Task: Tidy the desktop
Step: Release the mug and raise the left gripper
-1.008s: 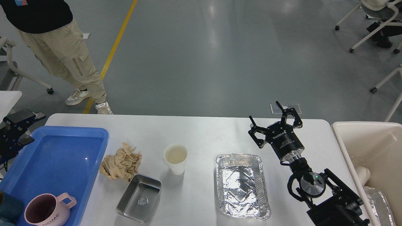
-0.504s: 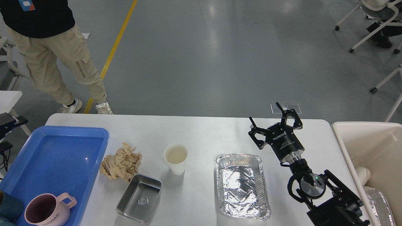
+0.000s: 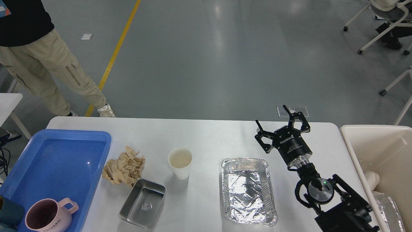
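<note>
The white counter [image 3: 209,135] spans most of the lower half of the head view, its far edge against the grey floor [image 3: 225,58]. On its left end sits a blue tray [image 3: 61,158], and in the tray's near corner stands a pink mug [image 3: 48,217] with its handle turned to the right. Just right of the tray lies a crumpled brown paper [image 3: 124,167], and touching its near side is a small steel pan [image 3: 142,203] — empty, set at a slight angle. A white paper cup [image 3: 180,162] stands upright near the middle, apart from the paper and the pan. Further right lies a foil tray [image 3: 248,190], long side running toward the viewer. The right claw [image 3: 280,124] hangs above the counter's far right part, just beyond the foil tray, its two fingers spread wide and holding nothing. The left claw just shows at the left edge of the view. A beige bin [image 3: 370,135] stands just off the counter's right end, and a person in khaki trousers [image 3: 45,64] stands on the floor at the upper left.
</note>
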